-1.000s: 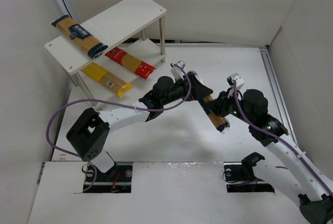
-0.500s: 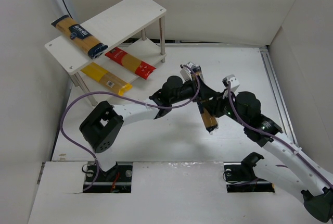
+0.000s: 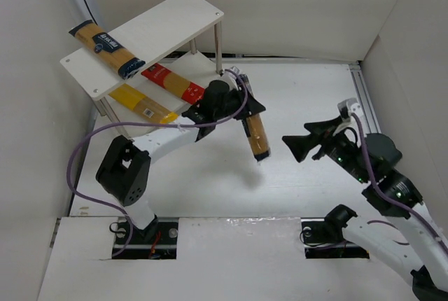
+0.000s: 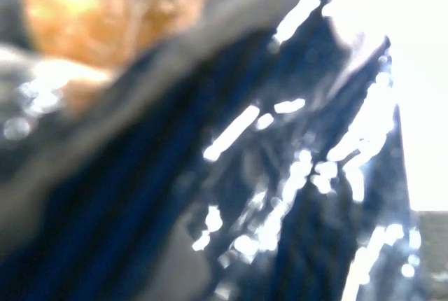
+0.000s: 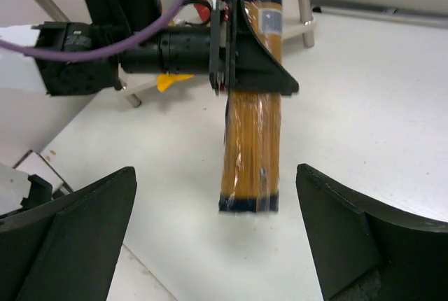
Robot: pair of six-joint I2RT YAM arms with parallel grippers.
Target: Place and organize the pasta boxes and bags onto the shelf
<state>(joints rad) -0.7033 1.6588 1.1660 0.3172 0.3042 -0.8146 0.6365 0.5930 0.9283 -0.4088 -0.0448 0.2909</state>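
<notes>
My left gripper (image 3: 243, 95) is shut on the upper end of the brownish-orange pasta pack (image 3: 257, 134). The pack hangs tilted above the table, just right of the white two-tier shelf (image 3: 183, 15). In the left wrist view the pack's dark end (image 4: 280, 175) fills the picture as a blur. My right gripper (image 3: 294, 147) stands open and apart, to the pack's right. Seen from the right wrist, the pack (image 5: 252, 147) hangs between the wide-open fingers (image 5: 70, 231) and beyond them, with the left gripper (image 5: 241, 49) clamping its top.
On the shelf's top board lies a yellow pack with a dark blue label (image 3: 105, 49). The lower board holds a red pack (image 3: 175, 84) and a plain yellow pack (image 3: 143, 105). White walls close in on the left, back and right.
The right gripper let go of the brownish-orange pack, opened wide and drew back to the right. The left gripper shut on the pack's upper end and carried it left toward the shelf.
</notes>
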